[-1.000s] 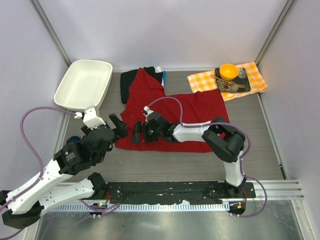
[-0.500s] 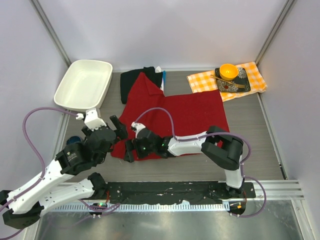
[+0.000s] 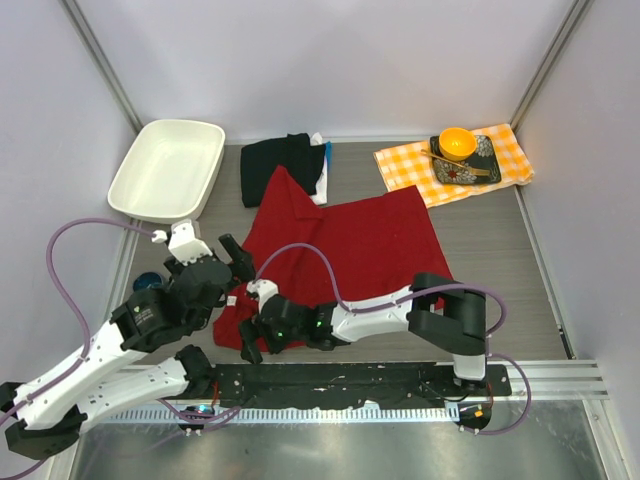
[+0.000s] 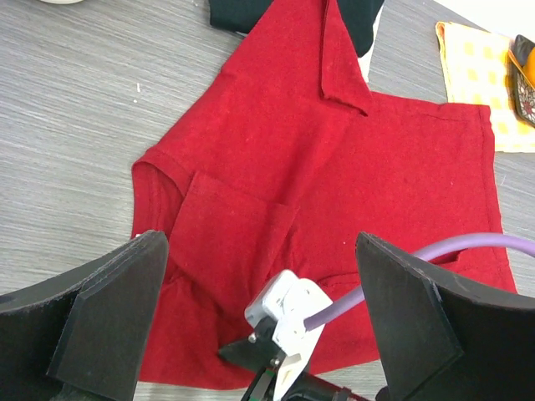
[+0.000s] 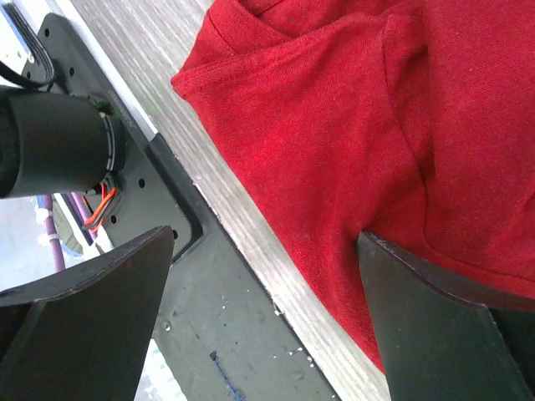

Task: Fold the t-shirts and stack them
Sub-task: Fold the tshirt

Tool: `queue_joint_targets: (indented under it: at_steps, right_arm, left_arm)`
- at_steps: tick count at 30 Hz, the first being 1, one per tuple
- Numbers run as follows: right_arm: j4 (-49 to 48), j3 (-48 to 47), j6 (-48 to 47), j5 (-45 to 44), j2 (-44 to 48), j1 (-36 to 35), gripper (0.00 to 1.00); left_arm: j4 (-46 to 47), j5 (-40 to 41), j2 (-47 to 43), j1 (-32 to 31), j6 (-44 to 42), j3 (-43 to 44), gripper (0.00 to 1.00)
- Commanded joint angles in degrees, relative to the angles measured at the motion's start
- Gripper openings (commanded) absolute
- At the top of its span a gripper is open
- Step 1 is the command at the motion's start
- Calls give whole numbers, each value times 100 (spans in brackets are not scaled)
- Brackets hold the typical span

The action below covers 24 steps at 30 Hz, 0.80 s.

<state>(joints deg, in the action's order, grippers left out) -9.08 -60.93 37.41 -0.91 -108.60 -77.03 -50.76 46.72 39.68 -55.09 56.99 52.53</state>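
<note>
Black metal base plate point(image 3: 350, 380) runs along the near edge of the grey table point(image 3: 500, 260). Just beyond it the right gripper point(image 3: 254, 336) reaches across to the near left corner of the red t-shirt point(image 3: 370, 240). Its fingers point(image 5: 92, 292) are spread wide, the shirt's hem lying between them, and nothing is clamped. Whether a finger touches the cloth I cannot tell. Slightly farther and to the left, the left gripper point(image 3: 236, 258) hangs above the shirt's left edge, jaws wide apart too and holding nothing.

The red shirt lies mostly flat in the middle of the table, with one flap folded over near its left edge point(image 4: 226, 217). A narrow red part points far and overlaps a folded black t-shirt point(image 3: 272, 165). A strip of white t-shirt point(image 3: 322, 186) shows at the black one's right. At the far left sits a white tray point(image 3: 130, 180). At the far right an orange-and-white checked cloth point(image 3: 505, 150) carries a dark plate point(image 3: 470, 172) and an orange bowl point(image 3: 457, 142).
</note>
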Motion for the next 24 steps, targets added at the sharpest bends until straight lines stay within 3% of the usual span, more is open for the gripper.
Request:
queue_joint_targets:
  at_steps: [1, 9, 14, 20, 23, 24]
  right_arm:
    - [1408, -59, 153, -214, -58, -294, 98]
    - [2304, -701, -278, -2536, 1032, -14, 100]
    - [2797, -166, -287, -3379, 2253, 775, 100]
    - [3553, 1116, 134, -3433, 3756, 2147, 100]
    - [3878, 1565, 468, -3556, 4573, 2833, 100]
    - [4027, 1679, 530, -3661, 4819, 3148, 100]
  left_arm:
    - [-135, 100, -118, 16, 137, 64, 100]
    - [-127, 137, 31, 25, -30, 205, 100]
    - [303, -163, 224, 16, -153, 109, 100]
    - [1339, -917, 785, 16, -407, -252, 100]
    - [2401, -1874, 1418, 16, -750, -436, 100]
    - [3161, -2112, 1550, -10, -829, -498, 100]
